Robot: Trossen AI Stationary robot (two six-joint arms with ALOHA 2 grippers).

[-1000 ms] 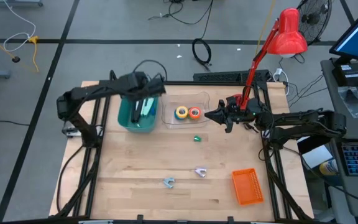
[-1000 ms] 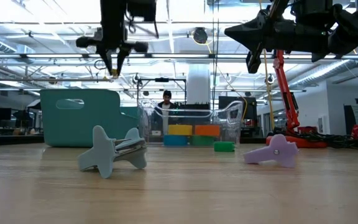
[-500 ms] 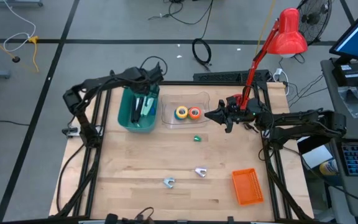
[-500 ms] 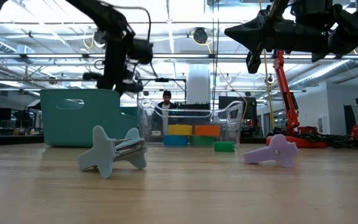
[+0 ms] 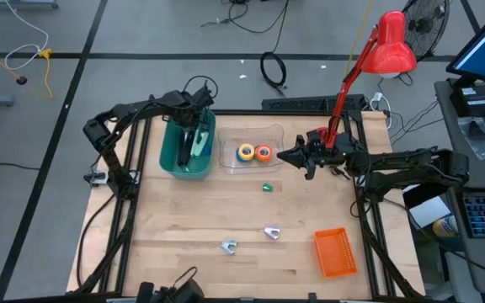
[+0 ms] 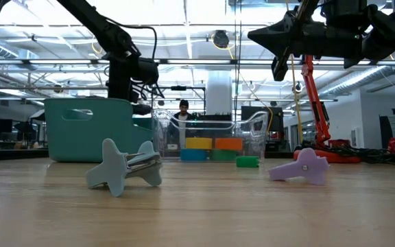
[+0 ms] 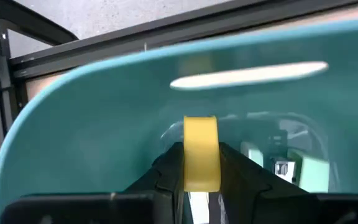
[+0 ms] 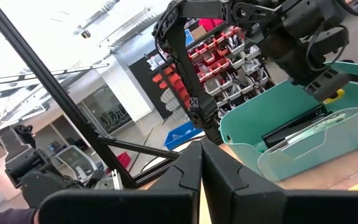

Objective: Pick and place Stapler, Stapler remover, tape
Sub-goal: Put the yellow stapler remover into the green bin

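At the table's point(image 5: 183, 244) near edge, toward five o'clock, sits an orange basket point(image 5: 335, 252). To its left lie two staple removers, a grey one point(image 5: 229, 246) and a lilac one point(image 5: 271, 232), well apart from everything else. Past them, near the centre, a green roll of tape point(image 5: 267, 188) lies alone on the wood.

Farther back, a clear tray point(image 5: 228, 156) holds a yellow-over-blue pair and an orange roll point(image 5: 263, 153). At three o'clock of it the right claw point(image 5: 283, 156) hovers, closed and empty.

At eleven o'clock stands the teal bin point(image 5: 168, 160), with staplers already inside. The left claw point(image 7: 200, 163) dips into it, pinching a yellow roll of tape point(image 7: 200, 152) between partly closed fingers.

The step in hand looks like dropping this roll into the bin; next the fingers need to spread and the arm lift straight up, clear of the bin's walls. The bin stands close to the table's far rail, while the middle of the table offers open room.
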